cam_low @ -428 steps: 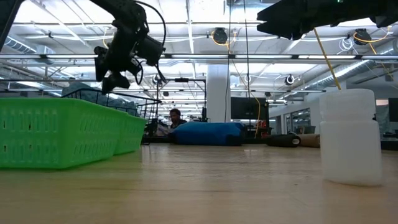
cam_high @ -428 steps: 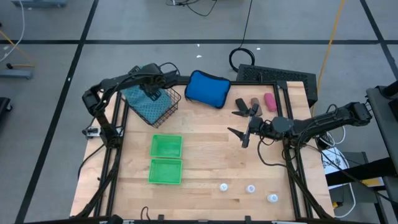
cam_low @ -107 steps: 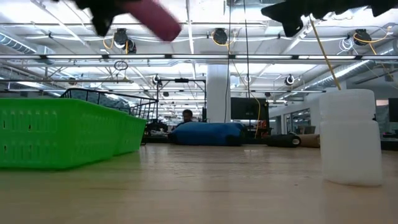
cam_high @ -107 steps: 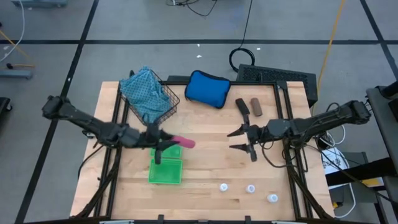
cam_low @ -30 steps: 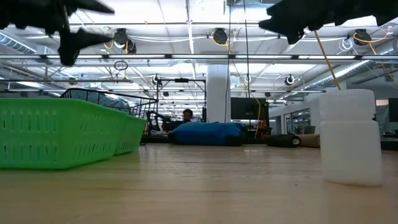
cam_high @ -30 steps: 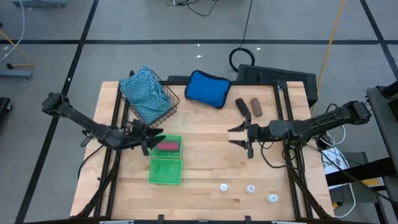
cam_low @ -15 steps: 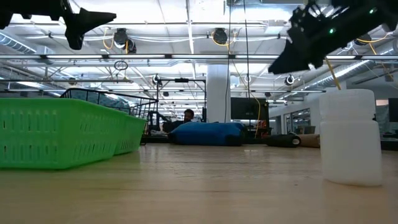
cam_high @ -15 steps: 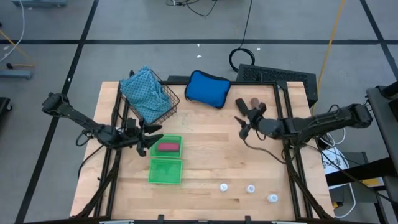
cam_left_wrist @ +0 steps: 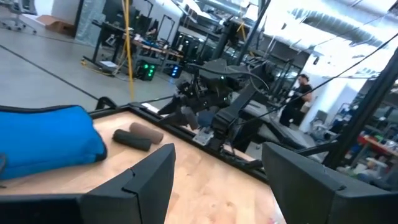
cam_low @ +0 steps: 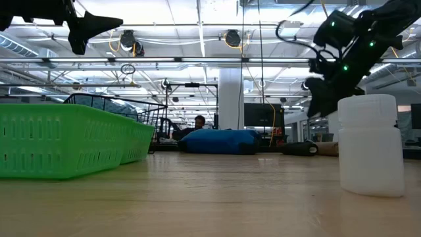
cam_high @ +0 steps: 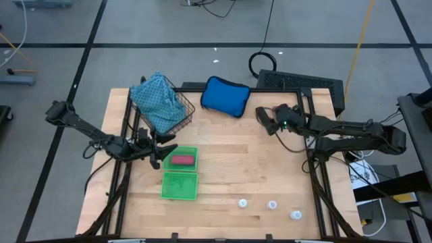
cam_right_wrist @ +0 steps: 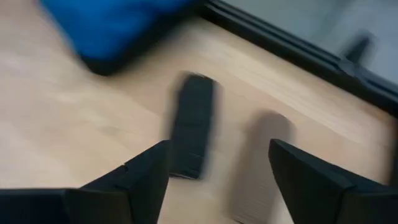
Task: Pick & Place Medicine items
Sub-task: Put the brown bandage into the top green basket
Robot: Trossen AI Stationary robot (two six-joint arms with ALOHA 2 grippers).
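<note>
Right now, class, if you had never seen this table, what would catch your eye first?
Probably the padded bright-blue pouch at the table's far edge, and the two bright-green plastic baskets near the middle, one holding the pink-magenta oblong piece. The open right end effector hangs over the black oblong piece beside the pouch.
</note>
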